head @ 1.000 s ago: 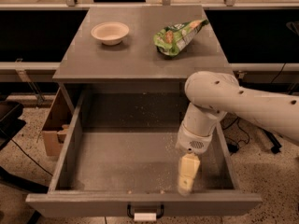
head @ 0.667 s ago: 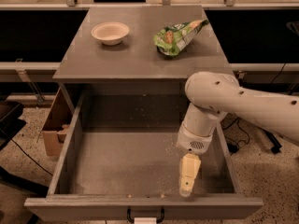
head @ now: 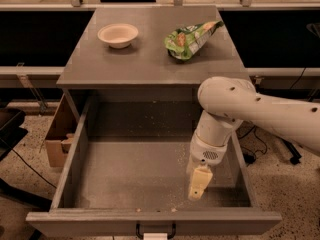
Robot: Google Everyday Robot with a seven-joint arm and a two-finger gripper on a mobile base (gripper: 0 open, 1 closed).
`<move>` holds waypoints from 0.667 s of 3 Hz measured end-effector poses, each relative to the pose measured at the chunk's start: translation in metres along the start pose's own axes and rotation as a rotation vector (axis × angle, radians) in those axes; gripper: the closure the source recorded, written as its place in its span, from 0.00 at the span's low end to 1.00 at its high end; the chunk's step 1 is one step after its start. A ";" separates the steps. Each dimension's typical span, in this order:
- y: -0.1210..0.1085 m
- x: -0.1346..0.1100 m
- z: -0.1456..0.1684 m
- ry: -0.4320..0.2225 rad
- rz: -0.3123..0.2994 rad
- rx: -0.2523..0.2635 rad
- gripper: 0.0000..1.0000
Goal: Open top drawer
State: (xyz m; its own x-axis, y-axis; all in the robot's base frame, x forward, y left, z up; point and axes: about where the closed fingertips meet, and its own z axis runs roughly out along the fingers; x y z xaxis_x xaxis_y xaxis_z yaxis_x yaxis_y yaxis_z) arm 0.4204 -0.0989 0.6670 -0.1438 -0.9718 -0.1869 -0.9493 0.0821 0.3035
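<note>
In the lower half of the frame, the wide grey top drawer [head: 125, 176] stands pulled far out from under the flat grey cabinet top [head: 150, 64], its front wall almost at the bottom edge and its black loop handle with the small white tag [head: 156, 231] just peeking in. The cream-coloured gripper [head: 198, 186] hangs inside the drawer at lower right, close to the floor and a little behind the front wall. It reads to us as still partly open, holding nothing. The smooth, rounded white arm [head: 260, 109] reaches in from the right edge and bends down over the drawer's right wall.

We judge the opening to be essentially done, so the risks lie in leaving. A lift that drifts right could knock the arm's lower housing against the right wall, and a move toward the bottom of the frame could drag the front wall and pull the drawer off its runners.

The drawer's inside is matte grey, boxy and straight-walled, with pale crumbs speckling the floor. At the top sit 1 shallow cream bowl [head: 118, 35] and 1 crinkled, glossy green snack bag [head: 192, 34], well apart from the arm. A brown cardboard box [head: 59, 134] stands at the left.
</note>
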 end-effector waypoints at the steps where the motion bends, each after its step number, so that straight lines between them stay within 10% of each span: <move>1: -0.008 0.011 -0.043 0.032 0.051 0.049 0.61; 2: -0.001 0.034 -0.118 0.064 0.174 0.172 0.84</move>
State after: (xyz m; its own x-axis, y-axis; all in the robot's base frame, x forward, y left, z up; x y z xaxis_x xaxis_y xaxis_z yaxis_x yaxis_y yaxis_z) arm 0.4496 -0.1586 0.7704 -0.2963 -0.9514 -0.0841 -0.9462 0.2804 0.1615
